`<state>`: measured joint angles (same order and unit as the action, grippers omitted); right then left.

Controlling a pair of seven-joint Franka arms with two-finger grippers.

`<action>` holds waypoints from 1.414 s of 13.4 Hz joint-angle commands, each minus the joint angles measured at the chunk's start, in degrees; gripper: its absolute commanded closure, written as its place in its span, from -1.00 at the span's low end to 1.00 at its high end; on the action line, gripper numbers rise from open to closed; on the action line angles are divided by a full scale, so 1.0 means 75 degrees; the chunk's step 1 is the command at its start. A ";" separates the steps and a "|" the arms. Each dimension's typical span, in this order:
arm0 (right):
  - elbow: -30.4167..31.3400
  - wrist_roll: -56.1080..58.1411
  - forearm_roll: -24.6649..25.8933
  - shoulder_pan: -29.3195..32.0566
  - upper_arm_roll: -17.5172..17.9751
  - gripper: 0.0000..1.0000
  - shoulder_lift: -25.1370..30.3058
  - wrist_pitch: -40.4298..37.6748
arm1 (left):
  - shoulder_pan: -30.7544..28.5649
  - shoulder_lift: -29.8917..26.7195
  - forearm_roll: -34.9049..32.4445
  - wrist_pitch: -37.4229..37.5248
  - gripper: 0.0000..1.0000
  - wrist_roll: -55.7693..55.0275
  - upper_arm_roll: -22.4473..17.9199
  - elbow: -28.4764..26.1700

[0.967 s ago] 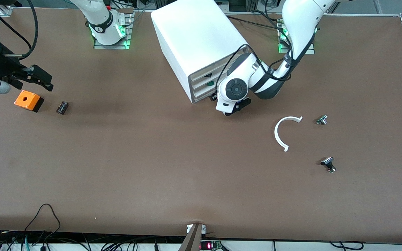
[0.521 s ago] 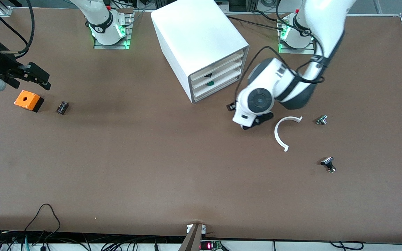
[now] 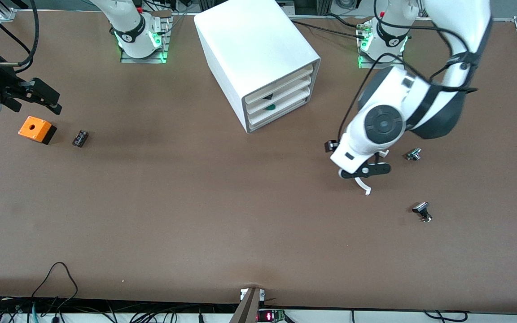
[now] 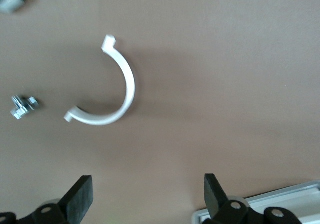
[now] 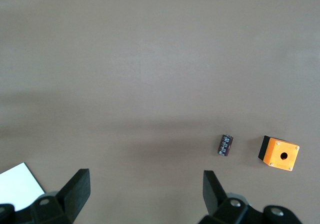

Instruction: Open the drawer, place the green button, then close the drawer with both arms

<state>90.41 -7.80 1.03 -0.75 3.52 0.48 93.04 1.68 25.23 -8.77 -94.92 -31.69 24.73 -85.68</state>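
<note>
Left claw (image 4: pixel 145 204) has left the drawer (image 3: pixel 282 99).

The left arm (image 3: pixel 393 121) covers most of the white curved piece (image 3: pixel 366 188). The cabinet (image 4: pixel 260 215) shows only as a corner at the left wrist view's edge. The green button (image 3: pixel 270 106) is barely discernible in its drawer (image 3: pixel 278 104).

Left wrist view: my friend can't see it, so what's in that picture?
The left gripper, fingers open, hangs over the brown table above a white curved half-ring. A small silver part lies beside the ring, and a white cabinet corner shows by one finger.
</note>
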 commanded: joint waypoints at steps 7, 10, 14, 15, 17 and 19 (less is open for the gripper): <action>-0.0277 0.0102 -0.0032 0.0124 0.0059 -1.00 -0.0146 -0.0206 | -0.0518 -0.2457 0.0032 0.0506 -0.96 0.4093 -0.1278 -0.0676; -0.0289 0.0125 -0.0056 0.0112 0.0070 -1.00 -0.0181 -0.0277 | -0.0529 -0.3935 0.0489 -0.0946 -0.98 0.4692 -0.1972 -0.2610; -0.0277 0.0125 -0.0068 0.0112 0.0070 -1.00 -0.0181 -0.0289 | -0.0202 -0.4009 0.0548 -0.1137 -0.97 0.4659 -0.2745 -0.2791; -0.0289 0.0125 -0.0068 0.0112 0.0070 -1.00 -0.0181 -0.0289 | -0.0190 -0.3974 0.0583 -0.1137 -0.96 0.4636 -0.2758 -0.2686; -0.0277 0.0125 -0.0068 0.0112 0.0070 -1.00 -0.0181 -0.0289 | -0.0178 -0.3939 0.1189 -0.1032 -0.97 0.4693 -0.2956 -0.2440; -0.0277 0.0114 -0.0068 0.0112 0.0070 -1.00 -0.0170 -0.0289 | -0.0166 -0.3880 0.1239 -0.0613 -0.98 0.4682 -0.3063 -0.2311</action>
<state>90.03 -7.79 1.01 -0.62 3.52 -0.33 92.36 -0.59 -3.81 -1.01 -102.38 2.17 3.59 -104.54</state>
